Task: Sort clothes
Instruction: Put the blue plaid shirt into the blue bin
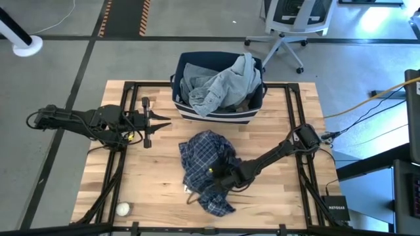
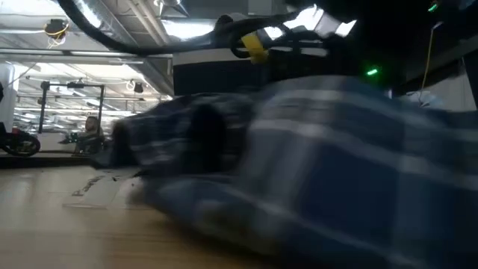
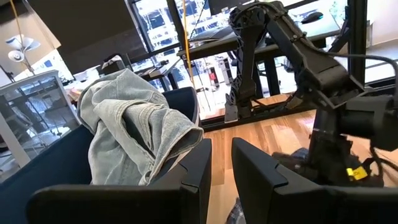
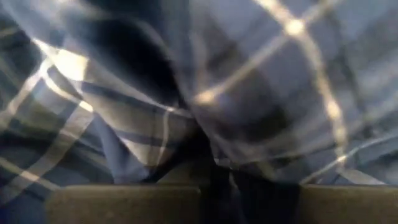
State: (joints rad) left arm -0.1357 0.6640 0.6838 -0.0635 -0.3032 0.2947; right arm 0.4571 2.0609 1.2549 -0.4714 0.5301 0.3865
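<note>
A blue plaid shirt [image 1: 203, 154] lies bunched on the wooden table [image 1: 151, 183] near its middle; it also shows in the low view [image 2: 321, 149]. My right gripper [image 1: 220, 176] is low in the shirt's near part and shut on it, with its fingertips hidden by cloth. A grey-blue denim garment [image 1: 223, 82] lies heaped in the navy bin [image 1: 220, 117], hanging over its far right rim; it also shows in the left wrist view [image 3: 134, 130]. My left gripper [image 1: 165, 122] hovers at the table's left, pointing toward the bin, open by a narrow gap [image 3: 221, 168] and empty. My right gripper holds a bunch of the plaid shirt's cloth [image 4: 249, 180] between its two fingers, coming at it slanting down from the table's right side. Folds of the shirt cover the fingertips, so one layer or several cannot be told. Most of the shirt rests on the table.
A small white ball [image 1: 123, 208] lies near the table's near left corner. The bin stands at the far edge in the middle. Black frame rails [image 1: 289, 118] run along the table's sides. An office chair [image 1: 289, 26] stands beyond the table.
</note>
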